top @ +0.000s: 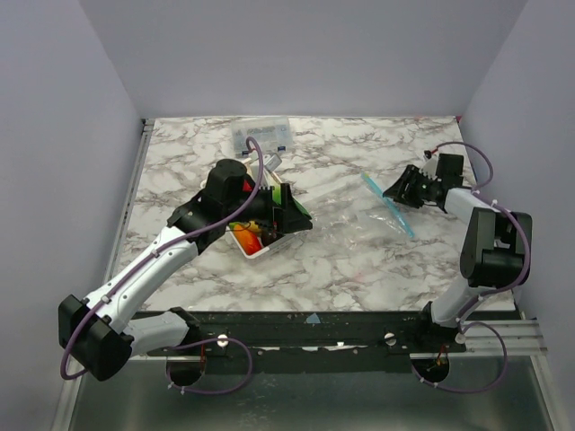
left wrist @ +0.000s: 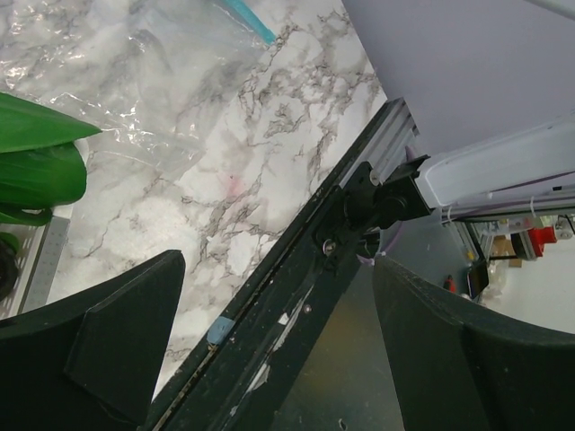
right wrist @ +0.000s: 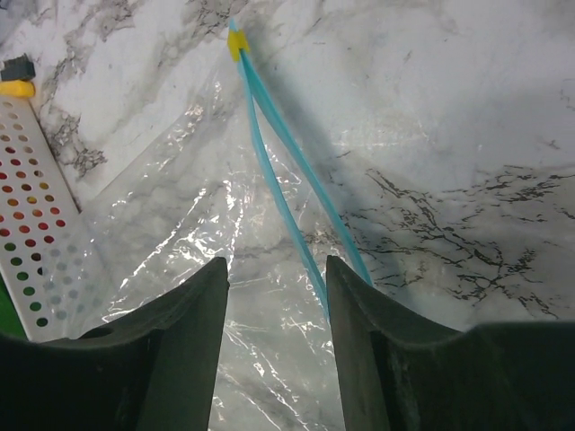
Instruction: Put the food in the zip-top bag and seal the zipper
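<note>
The zip-top bag [top: 346, 211] lies flat mid-table, clear and crumpled, its mouth toward the right. Its blue zipper [top: 388, 208] shows in the right wrist view [right wrist: 286, 171] as two strips parted, with a yellow slider [right wrist: 236, 43] at the far end. My right gripper [top: 397, 191] is open just above the bag mouth [right wrist: 276, 269], and one strip runs by its right finger. My left gripper [top: 295, 215] is open and empty [left wrist: 274, 269] over the white tray [top: 269, 248], which holds red, orange and yellow food [top: 251, 235]. A green piece [left wrist: 36, 157] sits beside its left finger.
A rigid clear box with blue labels [top: 260, 136] stands at the back of the table. The perforated tray side [right wrist: 40, 224] lies left of the bag. The table's black front rail [left wrist: 296, 296] runs along its front edge.
</note>
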Robot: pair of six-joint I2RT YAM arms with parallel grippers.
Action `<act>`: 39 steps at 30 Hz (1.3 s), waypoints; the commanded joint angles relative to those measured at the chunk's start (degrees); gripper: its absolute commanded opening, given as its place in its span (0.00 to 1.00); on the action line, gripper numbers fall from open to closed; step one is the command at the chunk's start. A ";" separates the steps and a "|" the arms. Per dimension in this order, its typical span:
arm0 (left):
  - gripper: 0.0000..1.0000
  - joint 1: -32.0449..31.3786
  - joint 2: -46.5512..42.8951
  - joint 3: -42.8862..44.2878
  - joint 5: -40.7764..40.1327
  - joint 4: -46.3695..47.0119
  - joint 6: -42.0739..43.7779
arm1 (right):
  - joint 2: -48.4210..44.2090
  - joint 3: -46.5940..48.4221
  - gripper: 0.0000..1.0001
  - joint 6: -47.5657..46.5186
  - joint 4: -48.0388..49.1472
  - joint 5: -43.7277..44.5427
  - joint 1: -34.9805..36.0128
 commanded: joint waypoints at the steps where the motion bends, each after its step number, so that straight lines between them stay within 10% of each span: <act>1: 0.88 -0.70 0.64 1.78 -1.51 -1.56 0.98 | 1.23 0.93 0.51 -1.29 0.22 2.32 -0.82; 13: 0.88 -1.30 1.09 1.90 -1.64 -2.00 1.20 | 6.05 -0.21 0.23 -0.17 4.44 -12.73 -0.70; 25: 0.87 -1.67 0.76 1.75 -1.46 -1.84 1.16 | 6.93 -1.12 0.24 0.95 5.69 -15.34 0.33; 32: 0.87 -2.00 1.31 2.42 -1.30 -0.97 0.28 | -2.51 3.24 0.01 1.00 -2.24 -3.39 0.27; 39: 0.86 -2.06 1.34 4.23 -1.64 -1.79 0.47 | -15.00 11.96 0.00 -0.61 -13.94 11.34 0.30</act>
